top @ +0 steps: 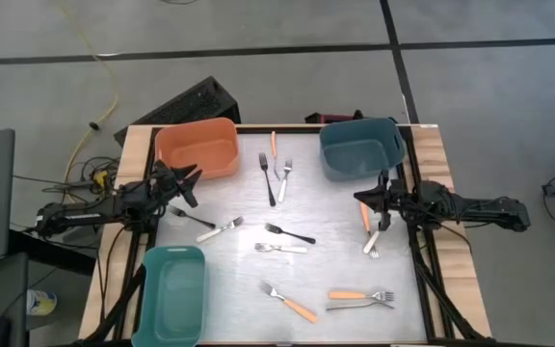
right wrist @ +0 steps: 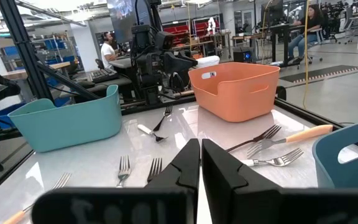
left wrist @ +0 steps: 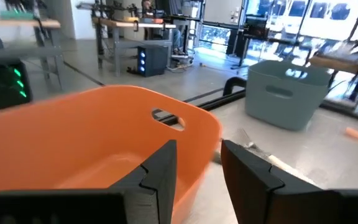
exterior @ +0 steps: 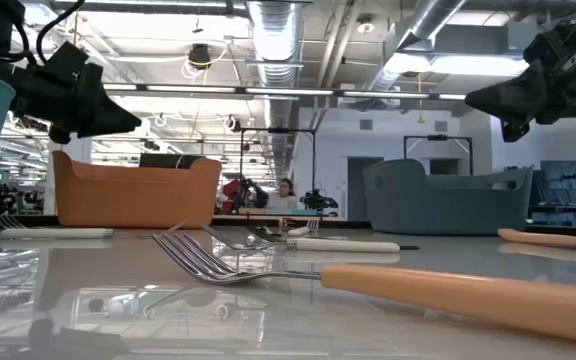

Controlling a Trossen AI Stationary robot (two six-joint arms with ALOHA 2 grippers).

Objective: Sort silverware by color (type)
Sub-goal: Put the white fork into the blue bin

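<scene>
Forks (top: 287,248) are light, stiff, slippery; pinch mid-handle. Left pincer (top: 189,182) open beside orange bin (top: 198,148); right pincer (top: 366,199) closed, empty.

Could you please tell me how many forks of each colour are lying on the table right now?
Orange-handled forks: 4
Black forks: 3
Silver or white forks: 5
Total: 12 forks
</scene>
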